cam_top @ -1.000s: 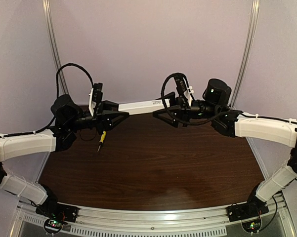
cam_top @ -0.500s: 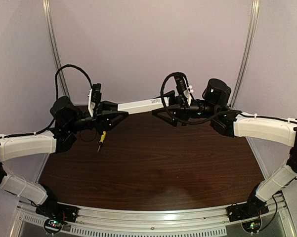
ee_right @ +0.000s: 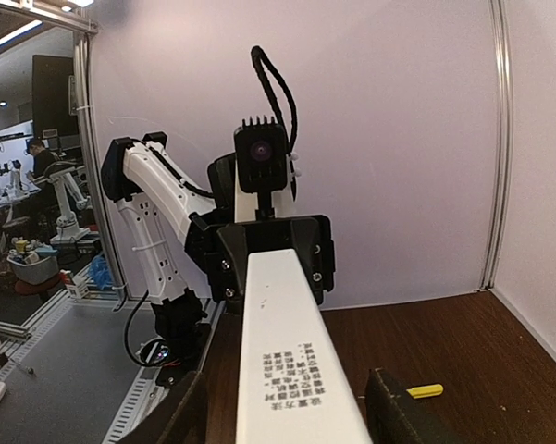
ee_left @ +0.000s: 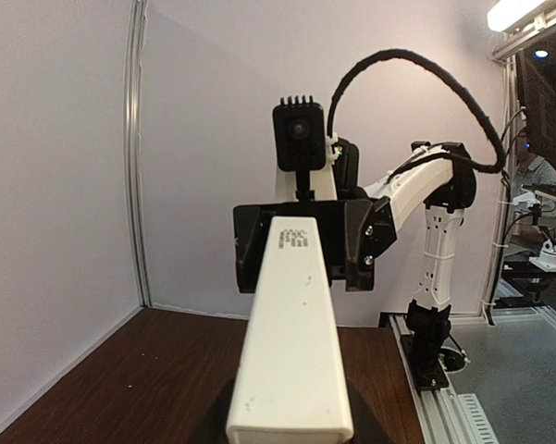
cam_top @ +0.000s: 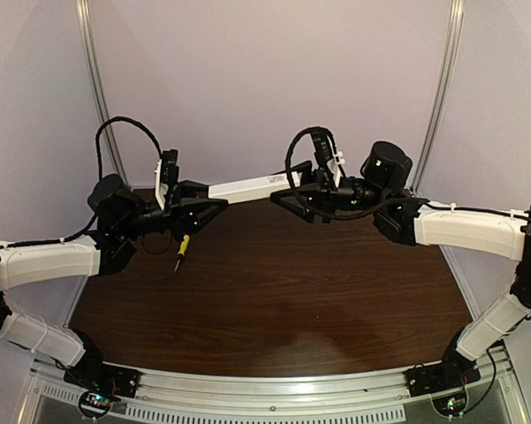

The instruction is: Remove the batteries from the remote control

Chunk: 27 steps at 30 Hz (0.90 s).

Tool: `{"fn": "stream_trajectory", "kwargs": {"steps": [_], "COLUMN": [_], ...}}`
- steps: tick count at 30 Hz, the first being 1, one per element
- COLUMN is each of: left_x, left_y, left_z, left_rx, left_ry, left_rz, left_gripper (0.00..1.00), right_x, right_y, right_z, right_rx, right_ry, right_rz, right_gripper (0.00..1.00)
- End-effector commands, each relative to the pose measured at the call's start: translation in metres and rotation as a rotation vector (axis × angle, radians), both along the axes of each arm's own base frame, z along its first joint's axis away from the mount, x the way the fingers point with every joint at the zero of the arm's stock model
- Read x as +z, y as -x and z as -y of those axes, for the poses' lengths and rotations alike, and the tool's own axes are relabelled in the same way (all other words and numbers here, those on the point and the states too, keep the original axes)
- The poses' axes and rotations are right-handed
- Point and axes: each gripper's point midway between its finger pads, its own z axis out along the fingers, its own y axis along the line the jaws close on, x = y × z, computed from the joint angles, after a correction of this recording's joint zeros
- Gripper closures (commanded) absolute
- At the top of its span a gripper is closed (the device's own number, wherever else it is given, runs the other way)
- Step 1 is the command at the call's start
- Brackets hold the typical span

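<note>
Two grips: my left gripper [cam_top: 219, 196] was clamped on one end of the remote control [cam_top: 252, 187], and my right gripper [cam_top: 283, 193] stood at the other end; the white bar spanned the gap between them, clear above the table [cam_top: 274, 300].
Left hand: closed on the bar. In the right wrist view the left gripper [ee_right: 271, 259] wrapped the far end squarely, so I judged it the anchor that kept the bar level.
Right hand: jaws stood partly apart with the remote control [ee_right: 291, 370] running between them; one dark finger [ee_right: 412, 412] showed at 3 o'clock of the bar with a gap. Whether the pads touched it, I could not tell.
Why aloft: I judged the bar was held up between both hands so one could steady it while the other worked the battery end or tipped it out.
Remote faces: small printed text lay along the top face near my right hand; a grey mark sat near the far end in the left wrist view, on the remote control [ee_left: 291, 370] just before the right gripper [ee_left: 305, 245].
Batteries: none visible anywhere; whether they sat inside the bar I could not tell.
Cover: no seam or open bay could be made out.
Screwdriver: the yellow-handled screwdriver [cam_top: 183, 249] lay on the table at about 6 o'clock of my left gripper, untouched; only its yellow tip [ee_right: 424, 390] showed from the right wrist.
Cut off: the near end of the bar ran out of the right wrist view.
</note>
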Motion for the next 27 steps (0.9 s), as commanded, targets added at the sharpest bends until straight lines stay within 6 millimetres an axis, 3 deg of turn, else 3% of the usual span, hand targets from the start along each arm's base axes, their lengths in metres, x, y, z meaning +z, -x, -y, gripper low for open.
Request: {"fn": "stream_trajectory", "kwargs": {"steps": [1, 4, 12, 23, 27], "left_x": [0.0178, 0.0177, 0.0197, 0.0184, 0.0208], "left_y": [0.0046, 0.0043, 0.0054, 0.0056, 0.0071], "left_z": [-0.0081, -0.0083, -0.0091, -0.0087, -0.01], "left_rx": [0.018, 0.021, 0.019, 0.014, 0.012], "left_ry": [0.053, 0.053, 0.063, 0.062, 0.076], "left_rz": [0.062, 0.061, 0.064, 0.062, 0.061], "left_gripper": [1.0, 1.0, 1.0, 1.0, 1.0], "right_x": [0.0171, 0.0161, 0.0133, 0.0155, 0.0139], "right_y": [0.0011, 0.0008, 0.0005, 0.0012, 0.0002], "right_z": [-0.0016, -0.0025, -0.0027, -0.0037, -0.0039], "right_rx": [0.005, 0.009, 0.007, 0.016, 0.013], "right_ry": [-0.044, -0.041, -0.033, -0.037, -0.036], "right_rz": [0.032, 0.031, 0.032, 0.041, 0.037], "right_gripper": [0.45, 0.54, 0.47, 0.54, 0.4]}}
